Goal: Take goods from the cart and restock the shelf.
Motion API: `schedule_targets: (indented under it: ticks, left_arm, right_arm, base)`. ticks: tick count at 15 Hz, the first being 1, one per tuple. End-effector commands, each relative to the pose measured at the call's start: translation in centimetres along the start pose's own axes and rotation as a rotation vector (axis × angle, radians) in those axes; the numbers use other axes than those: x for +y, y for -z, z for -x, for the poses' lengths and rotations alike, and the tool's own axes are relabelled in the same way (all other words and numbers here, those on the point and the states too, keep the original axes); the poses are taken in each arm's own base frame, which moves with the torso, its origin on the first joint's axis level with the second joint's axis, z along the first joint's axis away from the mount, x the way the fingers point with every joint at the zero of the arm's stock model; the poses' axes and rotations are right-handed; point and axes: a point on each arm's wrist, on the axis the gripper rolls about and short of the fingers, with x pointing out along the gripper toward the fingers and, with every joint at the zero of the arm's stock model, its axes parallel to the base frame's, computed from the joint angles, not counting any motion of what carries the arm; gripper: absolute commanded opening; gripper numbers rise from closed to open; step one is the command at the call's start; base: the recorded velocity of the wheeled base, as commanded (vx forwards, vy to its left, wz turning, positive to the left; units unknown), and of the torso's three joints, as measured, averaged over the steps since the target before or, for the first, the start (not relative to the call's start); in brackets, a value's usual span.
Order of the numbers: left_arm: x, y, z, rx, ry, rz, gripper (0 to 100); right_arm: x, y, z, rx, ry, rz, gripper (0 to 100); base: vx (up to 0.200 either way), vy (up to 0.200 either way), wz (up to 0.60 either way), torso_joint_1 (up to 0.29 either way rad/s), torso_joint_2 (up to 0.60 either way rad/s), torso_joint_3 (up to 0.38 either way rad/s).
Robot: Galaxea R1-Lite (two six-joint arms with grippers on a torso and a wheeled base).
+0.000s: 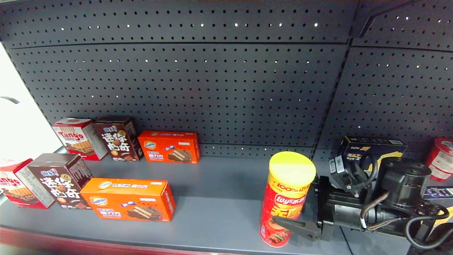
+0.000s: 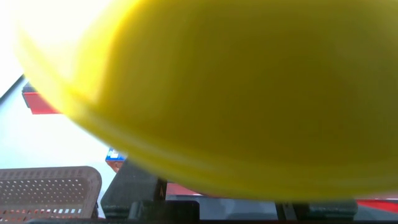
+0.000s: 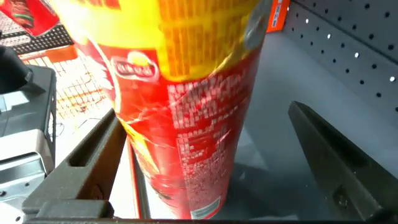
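chip can [image 1: 287,198] upright at shelf [image 1: 219,209] front edge | right hand [image 3: 205,124] apart, straddling it | orange box [image 1: 129,200] well left

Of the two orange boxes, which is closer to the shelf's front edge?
The front orange box, beside the front brown box; the rear orange box stands against the pegboard.

Flanking an upright yellow-lidded chip canister [image 1: 287,187] on the grey shelf [image 1: 219,198] with the right gripper [image 1: 294,204], fingers spread, snack boxes [image 1: 129,200] standing leftward.
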Motion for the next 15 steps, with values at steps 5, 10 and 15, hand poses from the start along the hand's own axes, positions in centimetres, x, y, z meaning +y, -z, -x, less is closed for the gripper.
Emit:
schedule_targets:
  ticks: [5,10,15]
  left_arm:
    - [0.0,-0.2,0.1,-0.01,-0.003,0.0,0]
    - [0.0,-0.2,0.2,-0.012,-0.001,0.0,0]
    - [0.0,-0.3,0.2,-0.015,-0.001,0.0,0]
  right_arm:
    - [1.1,-0.9,0.8,-0.027,-0.014,0.023,100]
    - [1.5,-1.7,1.5,-0.049,-0.009,0.041,100]
    - [2.6,-2.7,3.2,-0.085,0.003,0.069,100]
  base:
    - [0.0,0.0,0.0,0.0,0.0,0.0]
    - [0.0,0.0,0.0,0.0,0.0,0.0]
    - [0.0,0.0,0.0,0.0,0.0,0.0]
